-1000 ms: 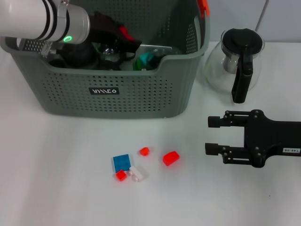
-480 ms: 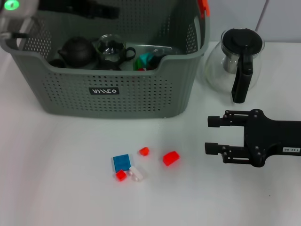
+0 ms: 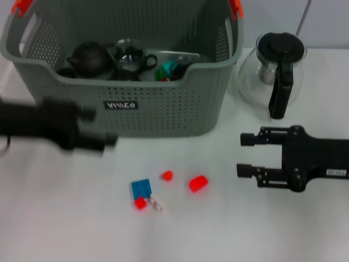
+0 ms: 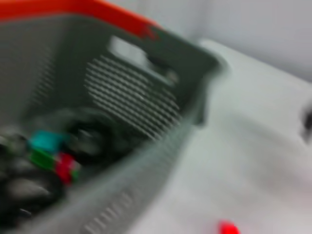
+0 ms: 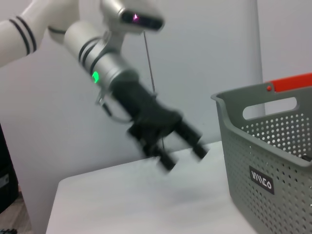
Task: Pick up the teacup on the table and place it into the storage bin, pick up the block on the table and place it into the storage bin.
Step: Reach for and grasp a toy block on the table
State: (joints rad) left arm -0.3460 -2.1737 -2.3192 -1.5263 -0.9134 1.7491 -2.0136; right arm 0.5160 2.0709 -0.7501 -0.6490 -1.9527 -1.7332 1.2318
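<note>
Left gripper (image 3: 101,143) is out of the storage bin (image 3: 163,109) now, well above the table in front of it, fingers apart and empty — earlier it was up inside the bin. Teacup (image 3: 129,55) sits in the bin, so that half looks done. Blocks (image 3: 143,188) lie on the table — next target. Right gripper (image 3: 245,155) parked, spread.
</note>
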